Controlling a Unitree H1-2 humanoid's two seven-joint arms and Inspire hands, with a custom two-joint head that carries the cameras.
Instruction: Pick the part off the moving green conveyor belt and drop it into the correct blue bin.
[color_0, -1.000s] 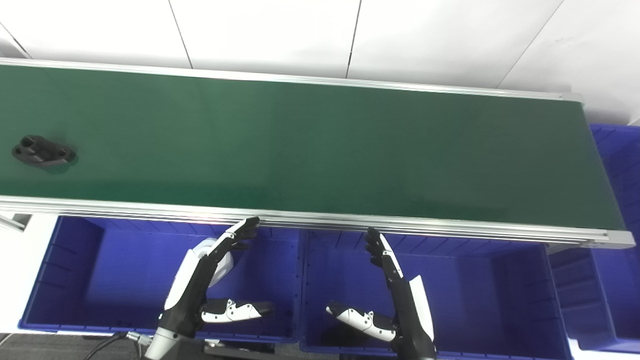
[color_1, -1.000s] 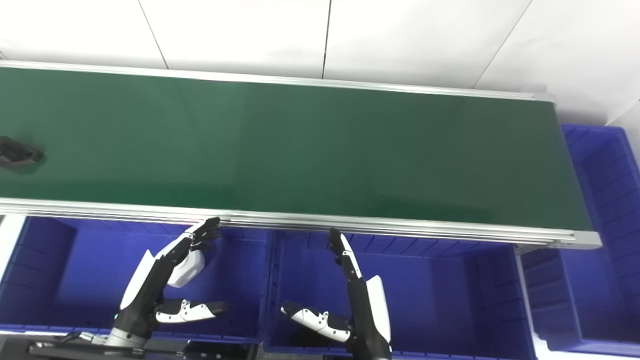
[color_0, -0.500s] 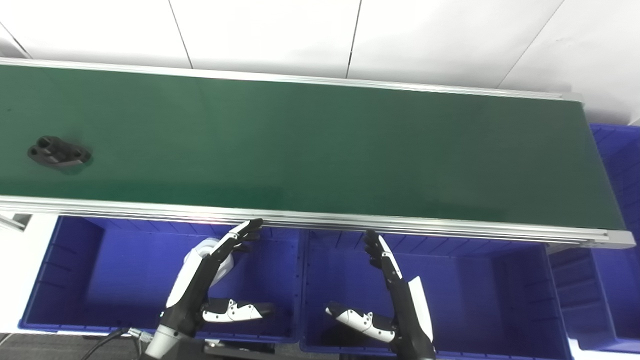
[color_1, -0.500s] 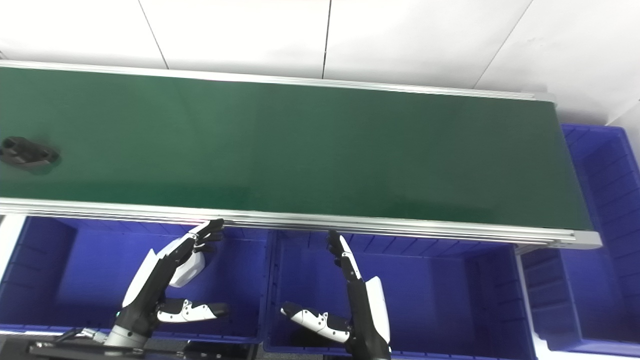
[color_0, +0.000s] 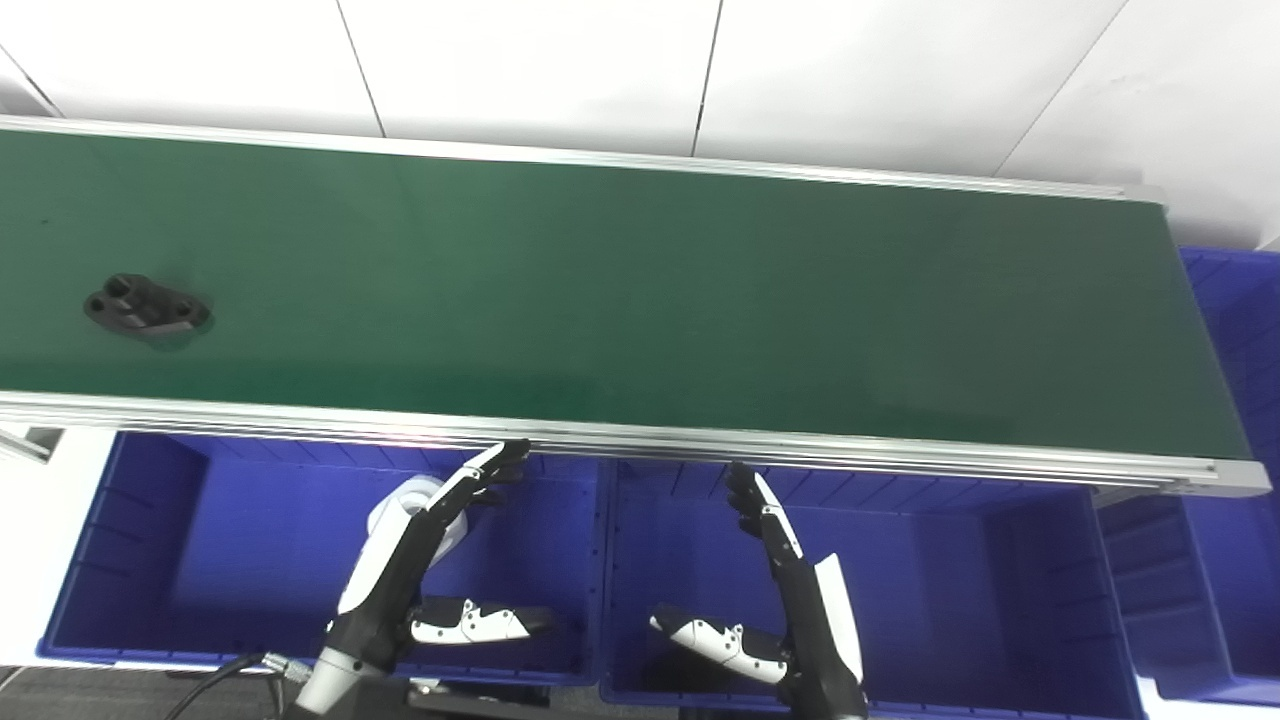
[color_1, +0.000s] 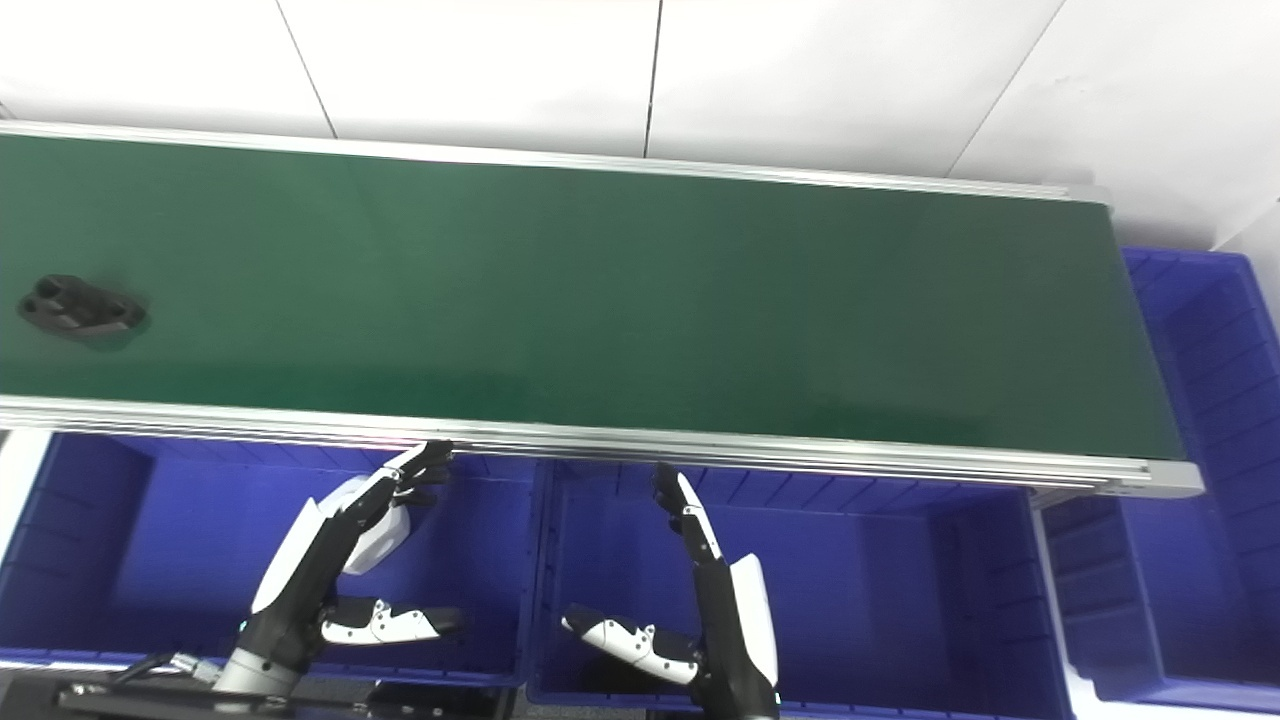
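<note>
A small black part (color_0: 146, 308) with round holes lies on the green conveyor belt (color_0: 640, 300) at its far left; it also shows in the right eye view (color_1: 82, 310). My left hand (color_0: 420, 570) is open and empty, fingers spread, over the left blue bin (color_0: 150, 560) below the belt's near rail. My right hand (color_0: 790, 600) is open and empty over the middle blue bin (color_0: 950, 590). Both hands are far to the right of the part.
An aluminium rail (color_0: 640, 440) runs along the belt's near edge above the bins. A third blue bin (color_0: 1235, 400) stands past the belt's right end. A white object (color_0: 400, 495) lies in the left bin behind my left hand. White wall panels are behind.
The black part has travelled to the right along the belt. Both hands have stayed nearly in place over the bins.
</note>
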